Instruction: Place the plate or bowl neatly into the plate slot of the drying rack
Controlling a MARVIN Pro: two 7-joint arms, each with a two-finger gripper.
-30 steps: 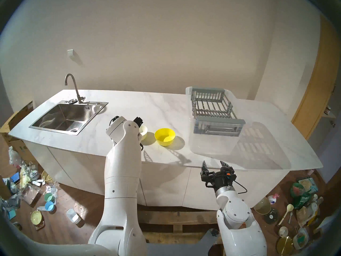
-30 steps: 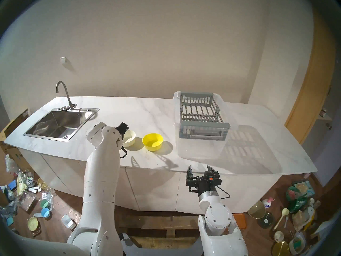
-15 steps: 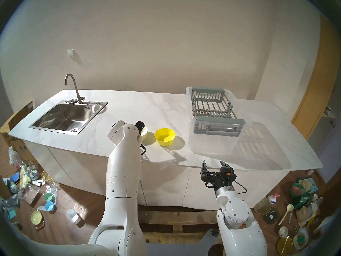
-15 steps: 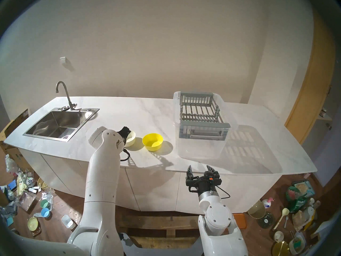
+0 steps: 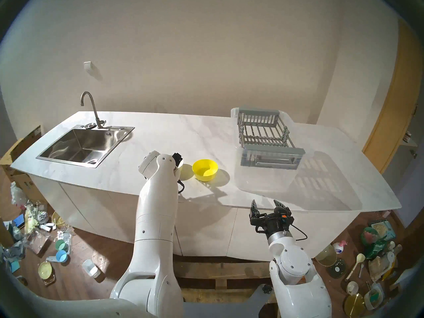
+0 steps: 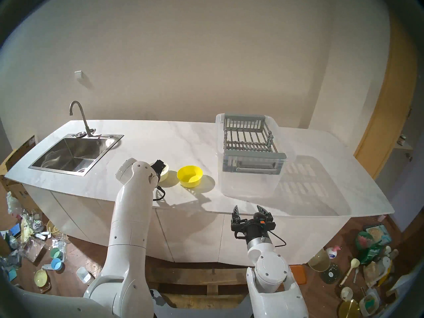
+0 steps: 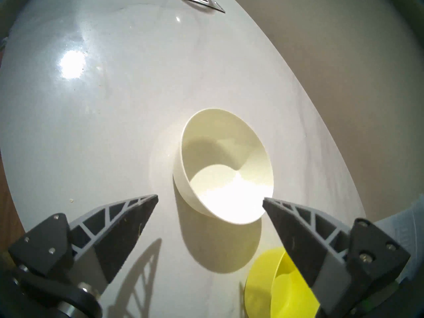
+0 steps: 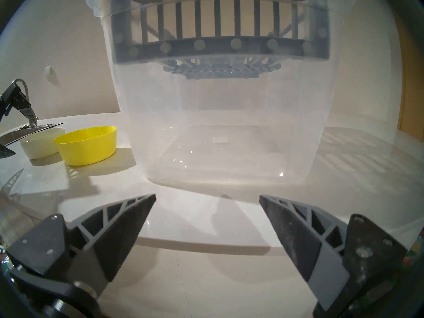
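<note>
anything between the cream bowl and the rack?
Yes: the yellow bowl sits on the counter between the cream bowl and the rack, beside the cream one. The rack rests on a clear tub. Clearest in the head views.

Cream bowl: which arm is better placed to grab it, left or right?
Left. The left gripper hangs open right over the cream bowl. The right gripper sits open off the counter's front edge.

cream bowl (image 5: 181,166) mostly hidden behind left arm, yellow bowl (image 7: 270,285) cut by wrist-view edge
</note>
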